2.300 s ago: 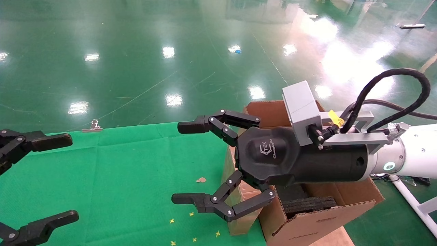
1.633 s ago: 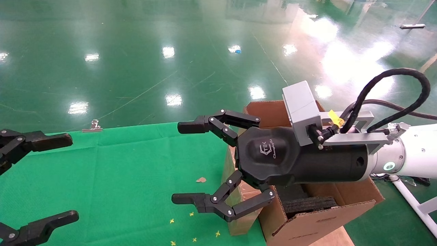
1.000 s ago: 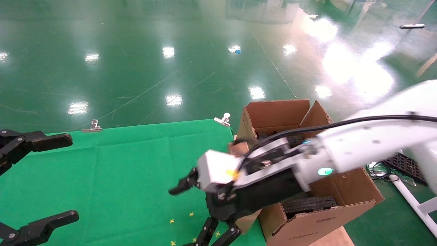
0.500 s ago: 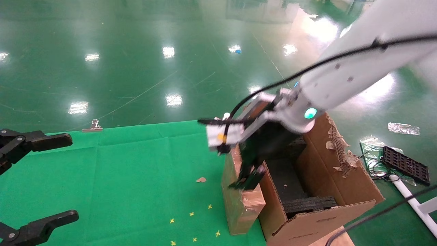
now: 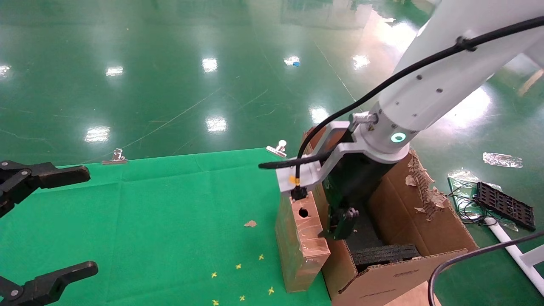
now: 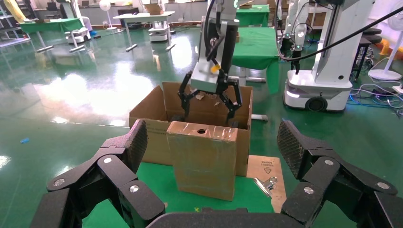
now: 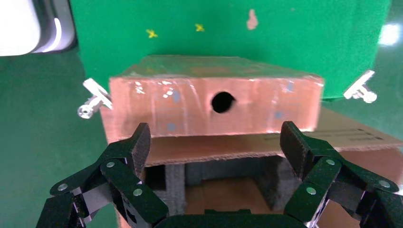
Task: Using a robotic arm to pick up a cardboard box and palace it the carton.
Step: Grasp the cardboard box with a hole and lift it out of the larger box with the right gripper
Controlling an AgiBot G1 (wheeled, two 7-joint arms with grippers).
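The cardboard box [image 5: 299,242], brown and taped with a round hole in its top face, stands on end on the green cloth against the carton's [image 5: 382,276] left wall. The robotic arm, my right one, reaches down from the upper right. Its gripper [image 5: 338,223] is open and empty, just inside the carton next to the box. In the right wrist view the box [image 7: 214,102] lies beyond the open gripper [image 7: 216,142], with black foam [image 7: 176,175] below. My left gripper [image 5: 46,221] is open at the left edge; its view shows the box [image 6: 204,159].
The green cloth [image 5: 148,212] is held by silver clips [image 5: 277,148] [image 5: 114,158]. The carton's right flap [image 5: 420,187] is torn. A black tray [image 5: 503,206] and cables lie on the floor to the right. Other robots [image 6: 332,57] stand behind.
My right arm has swung from level over the cloth to pointing down into the carton's left side, uncovering the small box. The left gripper has not moved.
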